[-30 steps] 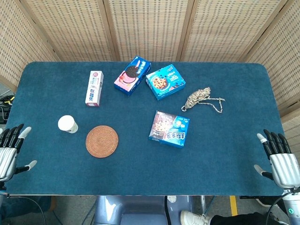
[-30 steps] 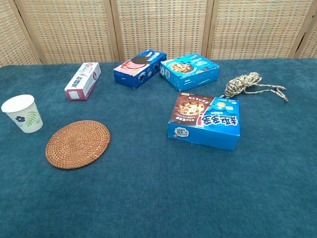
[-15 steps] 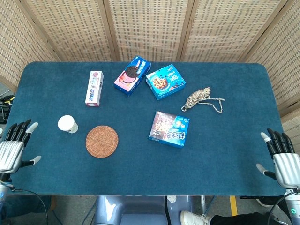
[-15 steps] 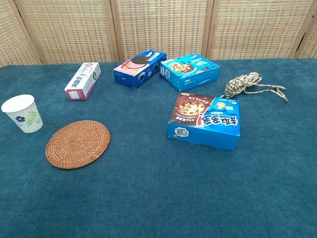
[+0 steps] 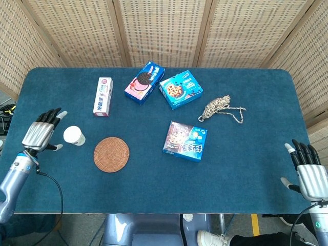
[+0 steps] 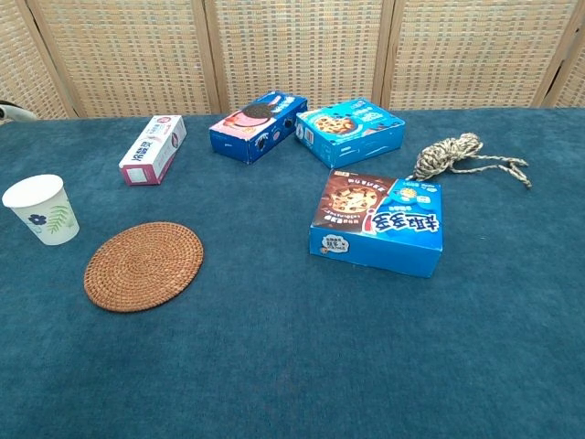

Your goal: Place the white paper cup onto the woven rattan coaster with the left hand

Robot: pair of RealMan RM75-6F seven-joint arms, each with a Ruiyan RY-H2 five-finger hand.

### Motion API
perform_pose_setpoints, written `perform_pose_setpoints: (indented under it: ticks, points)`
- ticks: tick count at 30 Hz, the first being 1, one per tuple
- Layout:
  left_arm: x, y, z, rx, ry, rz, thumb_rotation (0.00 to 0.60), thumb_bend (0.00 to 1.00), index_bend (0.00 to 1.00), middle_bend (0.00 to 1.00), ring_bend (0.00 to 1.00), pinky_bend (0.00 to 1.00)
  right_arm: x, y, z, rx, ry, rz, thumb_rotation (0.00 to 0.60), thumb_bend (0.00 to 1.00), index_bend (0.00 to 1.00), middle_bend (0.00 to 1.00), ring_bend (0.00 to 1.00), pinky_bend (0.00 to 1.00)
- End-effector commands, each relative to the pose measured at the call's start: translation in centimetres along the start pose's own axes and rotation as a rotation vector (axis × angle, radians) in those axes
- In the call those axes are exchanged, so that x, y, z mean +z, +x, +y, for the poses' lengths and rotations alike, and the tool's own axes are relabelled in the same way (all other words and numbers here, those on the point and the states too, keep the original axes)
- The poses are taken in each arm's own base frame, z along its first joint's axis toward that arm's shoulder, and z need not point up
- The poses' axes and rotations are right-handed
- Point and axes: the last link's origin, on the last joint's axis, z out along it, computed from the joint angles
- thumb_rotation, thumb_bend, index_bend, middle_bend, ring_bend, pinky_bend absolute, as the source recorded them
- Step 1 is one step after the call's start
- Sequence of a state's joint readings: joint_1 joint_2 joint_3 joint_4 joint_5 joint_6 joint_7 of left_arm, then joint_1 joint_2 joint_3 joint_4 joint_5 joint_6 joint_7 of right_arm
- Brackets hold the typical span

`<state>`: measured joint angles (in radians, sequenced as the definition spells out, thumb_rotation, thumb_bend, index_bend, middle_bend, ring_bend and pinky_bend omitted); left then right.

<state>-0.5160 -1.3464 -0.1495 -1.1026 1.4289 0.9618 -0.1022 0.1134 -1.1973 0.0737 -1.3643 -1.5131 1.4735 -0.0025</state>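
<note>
The left hand (image 5: 42, 134) is hovering with fingers spread, holding nothing, just beside the upright white paper cup (image 5: 74, 136), which is standing near the woven rattan coaster (image 5: 111, 154).

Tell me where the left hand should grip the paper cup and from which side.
Grip the white paper cup around its side wall, below the open rim. It stands upright, and the open left hand is already beside it, opposite the rattan coaster, so approach sideways from there.

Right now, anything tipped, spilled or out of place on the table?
Nothing stands out. The white paper cup stands upright beside the rattan coaster, apart from it. The boxes lie flat and intact. The left hand is open next to the cup, not touching.
</note>
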Motion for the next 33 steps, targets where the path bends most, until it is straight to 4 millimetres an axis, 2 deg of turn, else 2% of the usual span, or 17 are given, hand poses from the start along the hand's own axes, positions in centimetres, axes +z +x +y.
perform_pose_setpoints:
  ticks: [1,11,15,22,26,33]
  points:
    - [1.5,-0.6,0.9,0.006,-0.037,-0.018,0.6,0.0,0.0,0.0,0.06,0.18,0.1,-0.2,0.0,-0.005,-0.004,-0.004,0.6,0.0,0.07,0.0,0.0,0.0]
    - [2.7,-1.3,1.4,0.03,-0.064,-0.066,0.6,0.0,0.01,0.07,0.14,0.28,0.1,-0.3,0.0,-0.009,-0.01,-0.009,0.6,0.0,0.08,0.0,0.0,0.0]
    - [2.8,-1.6,1.5,0.037,-0.07,-0.082,0.6,0.0,0.08,0.13,0.2,0.32,0.1,-0.3,0.1,-0.007,-0.01,-0.009,0.6,0.0,0.08,0.0,0.0,0.0]
    - [3.4,-2.4,1.8,0.047,-0.065,-0.099,0.6,0.0,0.3,0.34,0.4,0.42,0.2,-0.4,0.1,-0.002,-0.011,-0.014,0.6,0.0,0.08,0.0,0.0,0.0]
    - [3.5,-2.6,1.8,0.051,-0.056,-0.101,0.6,0.0,0.34,0.39,0.46,0.45,0.3,-0.5,0.1,0.0,-0.013,-0.016,0.6,0.0,0.08,0.0,0.0,0.0]
    - [3.4,-2.1,1.4,0.025,-0.049,-0.081,0.6,0.0,0.35,0.4,0.46,0.45,0.3,-0.5,0.1,0.003,-0.011,-0.017,0.6,0.0,0.08,0.0,0.0,0.0]
